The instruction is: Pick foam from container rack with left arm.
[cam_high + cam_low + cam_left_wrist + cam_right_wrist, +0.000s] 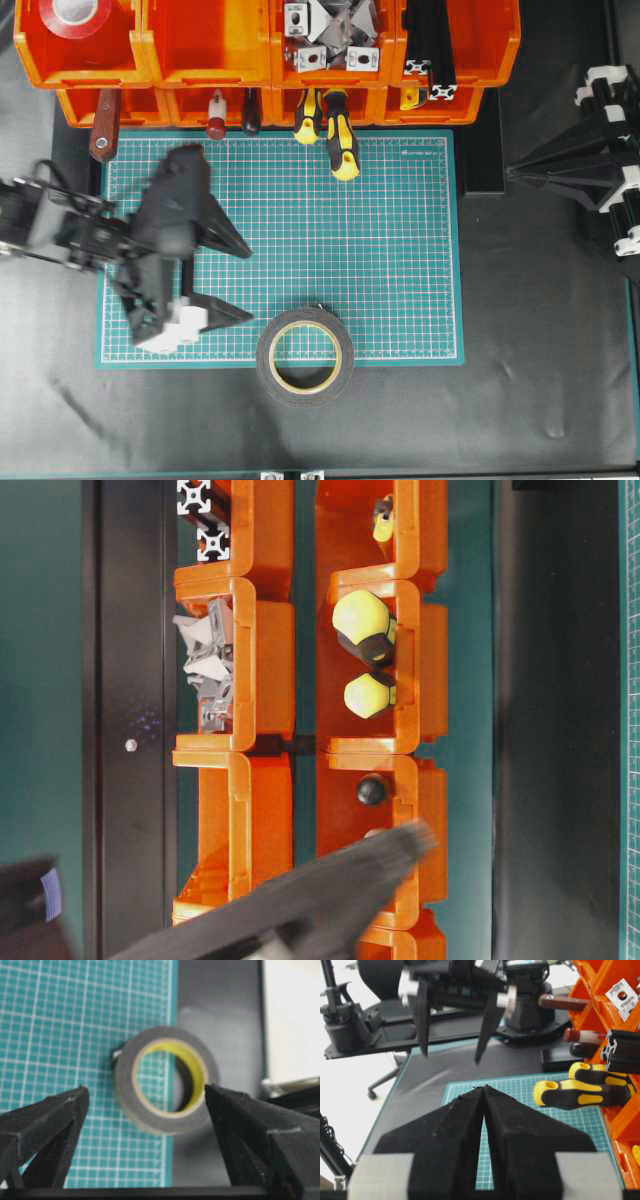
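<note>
The foam (305, 356), a dark grey ring with a cream-yellow inner rim, lies flat across the front edge of the green mat, outside the container rack (205, 60). My left gripper (249, 282) is open and empty over the mat, just left of and behind the foam, and looks blurred. In the left wrist view the foam (131, 1097) sits ahead, between the spread fingers of the left gripper (146, 1089), which do not touch it. My right gripper (512, 172) is shut and empty at the right, off the mat; the right wrist view shows the right gripper (484, 1088) with its tips together.
The orange rack holds a red tape roll (80, 14), metal brackets (330, 35), black extrusions (430, 45), yellow-black screwdrivers (340, 135) and other tool handles (103, 128) jutting over the mat's back edge. The green cutting mat (380, 260) lies on a black table.
</note>
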